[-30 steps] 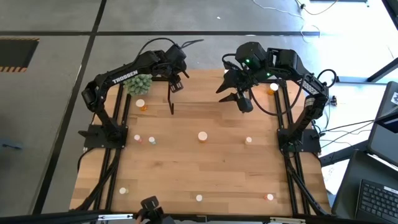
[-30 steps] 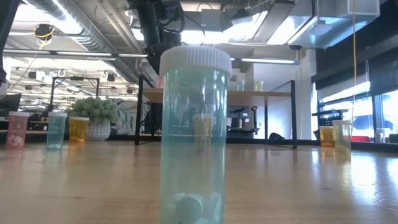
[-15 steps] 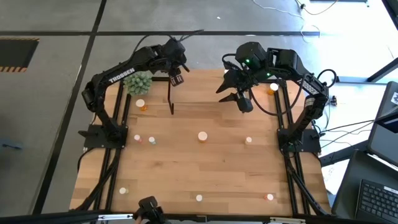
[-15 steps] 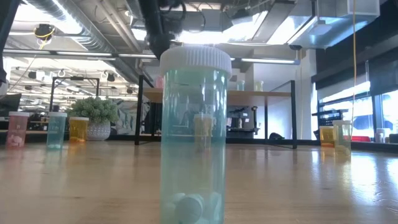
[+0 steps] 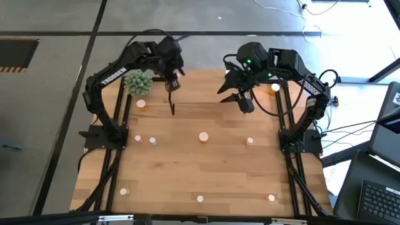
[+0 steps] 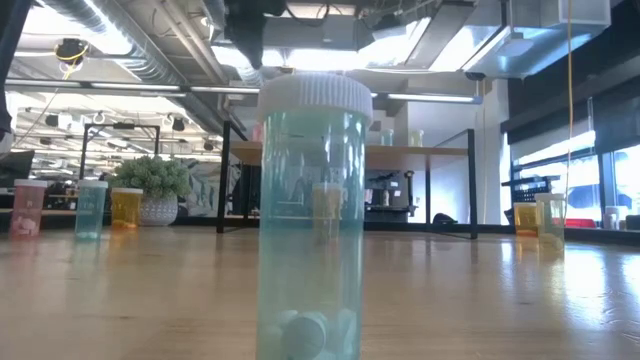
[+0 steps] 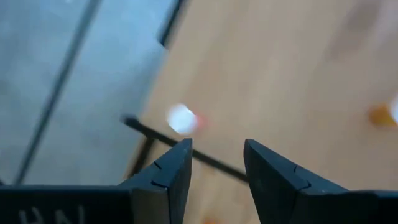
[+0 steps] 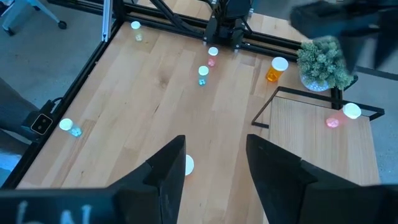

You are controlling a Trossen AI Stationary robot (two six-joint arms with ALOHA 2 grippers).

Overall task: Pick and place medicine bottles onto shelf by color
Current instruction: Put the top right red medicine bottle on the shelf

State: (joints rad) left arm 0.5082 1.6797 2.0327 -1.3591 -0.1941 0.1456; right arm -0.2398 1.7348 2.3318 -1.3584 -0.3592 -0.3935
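My left gripper [image 5: 171,84] hangs open and empty above the shelf's left end [image 5: 172,100]. In its wrist view, a pink bottle with a white cap [image 7: 182,118] stands on the shelf just past the open fingers [image 7: 217,149]. My right gripper [image 5: 230,94] hovers open and empty over the shelf's middle [image 8: 214,146]. The shelf [image 6: 350,150] stands on black legs at the table's far side and carries the pink bottle [image 8: 341,117] and a few others. More bottles stand upright around the table: an orange one [image 5: 142,105], a pink [image 5: 138,139] and teal pair, and a bigger one [image 5: 204,136].
A spiky green potted plant [image 5: 138,82] stands at the far left beside the shelf. A tall teal bottle [image 6: 312,215] fills the front of the low view. Several more bottles dot the near edge [image 5: 200,199]. The arms' black frames [image 5: 106,134] run along both table sides.
My left gripper has risen away from the shelf's left end and drifted slightly toward the far left corner, still open. In the low view its arm has climbed almost out of the picture's top. No bottle has moved.
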